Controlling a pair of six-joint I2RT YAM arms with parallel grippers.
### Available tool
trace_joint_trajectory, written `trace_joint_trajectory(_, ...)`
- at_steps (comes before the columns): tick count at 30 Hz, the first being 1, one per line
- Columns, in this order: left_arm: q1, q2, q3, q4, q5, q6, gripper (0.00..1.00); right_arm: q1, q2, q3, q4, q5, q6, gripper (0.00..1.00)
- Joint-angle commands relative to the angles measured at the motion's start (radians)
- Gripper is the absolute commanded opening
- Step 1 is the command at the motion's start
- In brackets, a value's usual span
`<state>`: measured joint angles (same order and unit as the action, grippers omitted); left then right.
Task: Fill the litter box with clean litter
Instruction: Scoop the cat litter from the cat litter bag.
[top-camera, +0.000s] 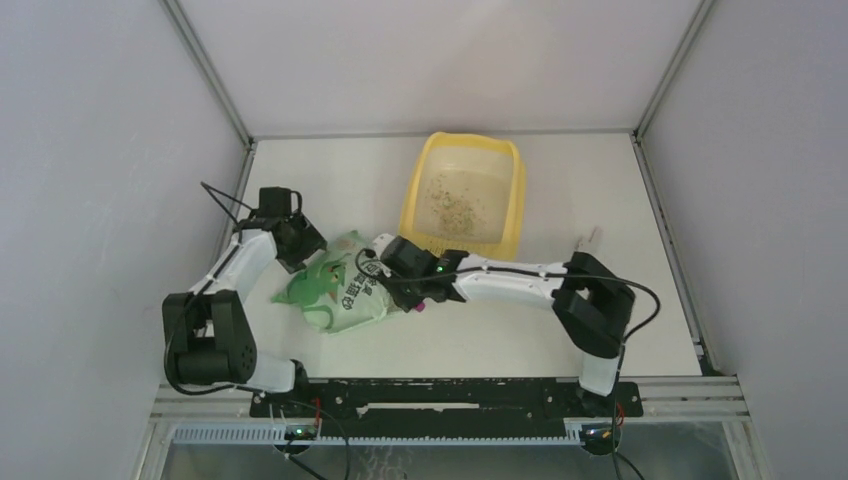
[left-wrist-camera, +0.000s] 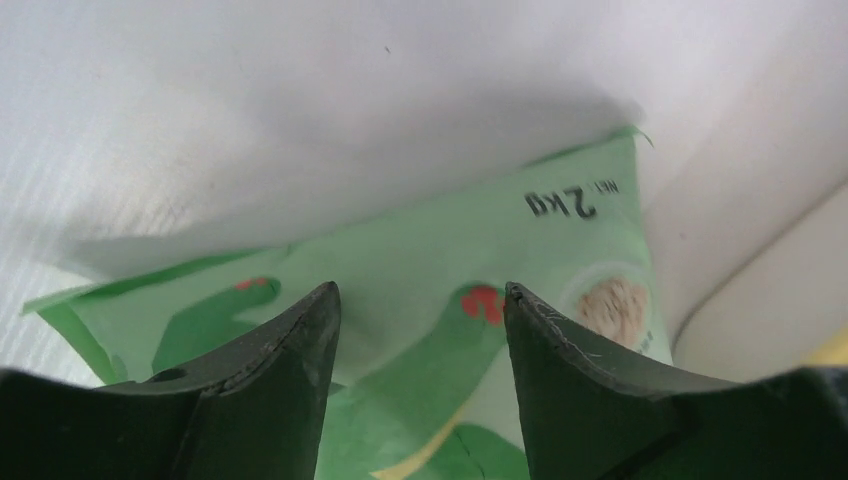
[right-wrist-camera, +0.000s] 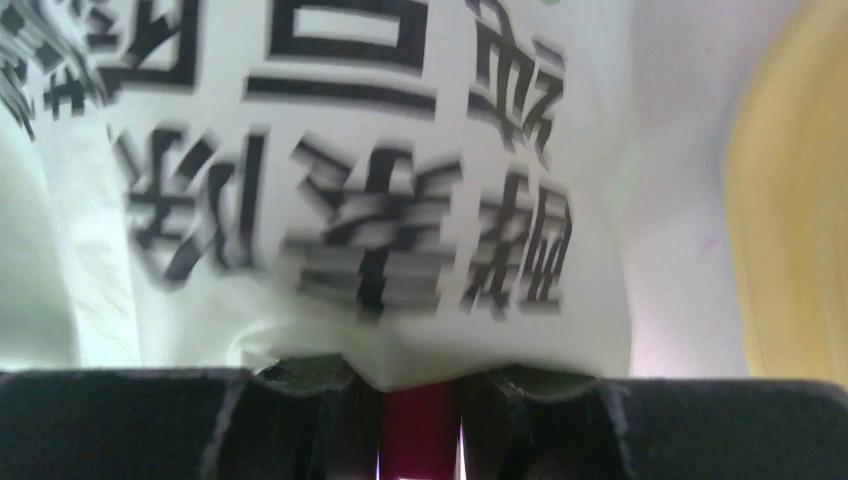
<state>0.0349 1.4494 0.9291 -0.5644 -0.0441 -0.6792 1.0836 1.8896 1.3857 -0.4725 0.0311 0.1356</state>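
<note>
1. The left gripper (left-wrist-camera: 420, 300) hangs released over the light green printed bag (top-camera: 340, 295).
2. The right gripper (right-wrist-camera: 420, 385) is clenched on the bag's edge, a small magenta thing beside its fingers.
3. Beyond, the yellow plastic litter box (top-camera: 512, 200) holds sparse beige granular litter (top-camera: 455, 205).

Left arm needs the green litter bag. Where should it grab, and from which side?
Probably the thin, flat edge at the bag's left end, coming down from above. The bag lies slumped, so its bulging middle looks too wide to pinch, and the left gripper is open right over that edge. The right gripper, shut on the bag's edge, crowds the other end.
</note>
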Motion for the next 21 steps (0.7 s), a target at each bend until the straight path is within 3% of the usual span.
trace_joint_trajectory(1,-0.024,-0.112,0.054,-0.101,0.078,0.024,0.67,0.024,-0.220,-0.199,0.333,0.051,-0.011,0.00)
trace_joint_trajectory(7,-0.019,-0.213,0.156,-0.174,0.080,0.070,0.81,0.045,-0.401,-0.370,0.414,0.067,-0.014,0.00)
trace_joint_trajectory(13,-0.002,-0.287,0.216,-0.223,0.100,0.090,0.85,0.077,-0.517,-0.473,0.410,0.086,-0.011,0.00)
trace_joint_trajectory(21,-0.001,-0.315,0.214,-0.213,0.142,0.081,0.86,0.062,-0.442,-0.460,0.507,0.068,-0.007,0.00)
